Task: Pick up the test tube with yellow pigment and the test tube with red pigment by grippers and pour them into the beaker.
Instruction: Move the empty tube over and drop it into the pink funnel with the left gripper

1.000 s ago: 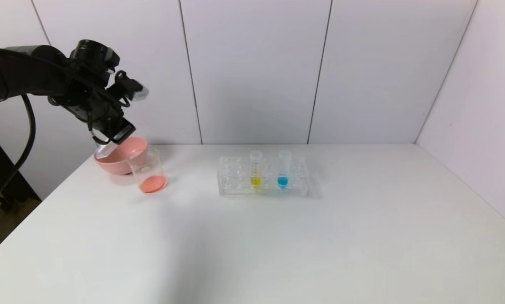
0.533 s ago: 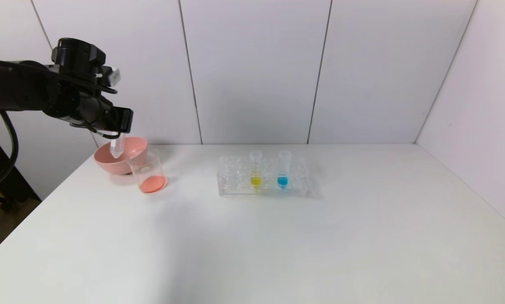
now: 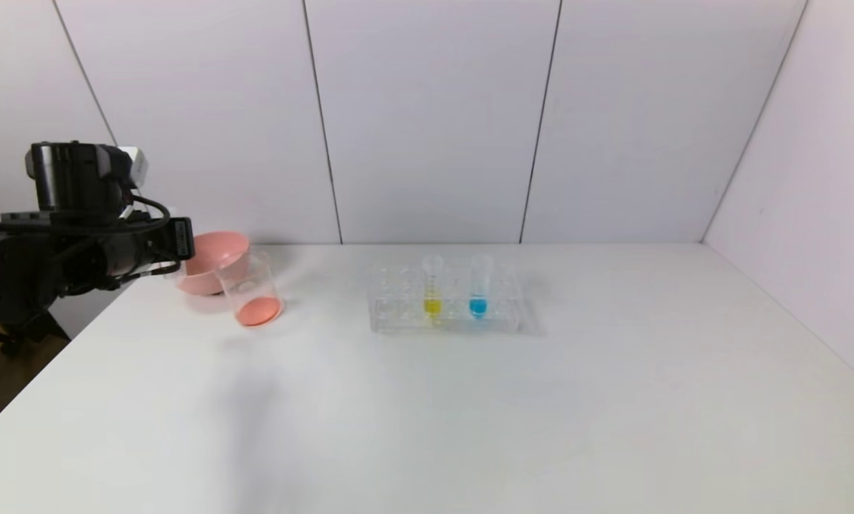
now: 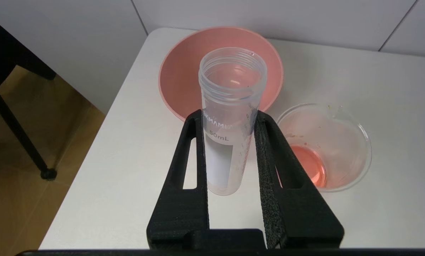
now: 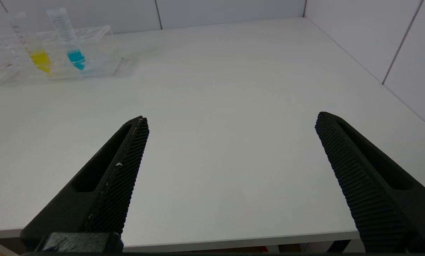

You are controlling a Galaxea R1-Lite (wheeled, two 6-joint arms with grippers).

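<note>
Left hand (image 4: 230, 117) at far left of head frame, level with pink bowl (image 3: 216, 275), clamped on the test tube with red pigment (image 4: 228, 121). Tube upright between both fingers (image 4: 193, 156), mouth up, interior clear, only a faint pink film on the wall; reads as emptied. In left wrist frame, bowl directly behind the tube at upper centre, the beaker (image 4: 326, 145) at right of frame, apart from the tube.

Beaker on worktop (image 3: 470, 414) just beside bowl, left of centre in head frame; shallow red-orange layer at the bottom, droplets on inner wall. Red pour judged complete.

The test tube with yellow pigment (image 3: 432, 289) upright in clear rack (image 3: 391, 307), centre of head frame, yellow at tip, untouched. Blue-tipped tube (image 3: 478, 289) upright just beside it, toward frame right, same rack.

Right hand (image 5: 230, 160) outside head frame; in right wrist frame, fingers spread wide, nothing between, low over bare worktop, rack well apart at upper left.

Step in hand: disposal of spent red tube, probably into the bowl.

Next move, as judged: release over the bowl, clear of beaker rim. Then reach to rack, grip on yellow tube only, above the rack top. Straight vertical lift needed to avoid dragging rack or knocking the blue neighbour.
</note>
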